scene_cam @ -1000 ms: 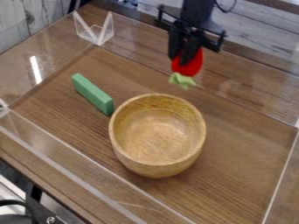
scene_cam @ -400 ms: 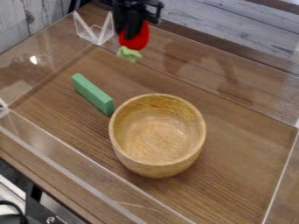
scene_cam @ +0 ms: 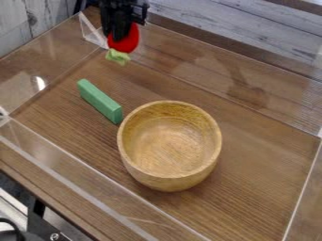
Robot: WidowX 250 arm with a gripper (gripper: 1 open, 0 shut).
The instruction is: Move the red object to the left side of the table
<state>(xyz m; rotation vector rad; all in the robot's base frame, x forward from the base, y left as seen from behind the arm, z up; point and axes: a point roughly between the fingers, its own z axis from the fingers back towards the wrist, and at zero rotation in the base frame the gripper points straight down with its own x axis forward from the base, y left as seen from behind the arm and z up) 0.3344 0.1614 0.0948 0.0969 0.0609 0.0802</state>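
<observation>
The red object (scene_cam: 123, 40), a small oval red toy fruit with a green leafy tip hanging downward, is held in the air above the back left part of the table (scene_cam: 251, 104). My gripper (scene_cam: 120, 34) points straight down and is shut on the red object, its black fingers gripping the fruit's sides. The fruit hangs clear of the wood, above and behind the green block.
A green rectangular block (scene_cam: 100, 100) lies on the left of the tabletop. A wooden bowl (scene_cam: 170, 144) stands near the middle front. Clear acrylic walls (scene_cam: 51, 56) edge the table, with a clear bracket behind the gripper at the back left.
My gripper has carried the red object leftward across the back of the table, from above the bowl's far side to the back left area. Bowl and block have not moved.
</observation>
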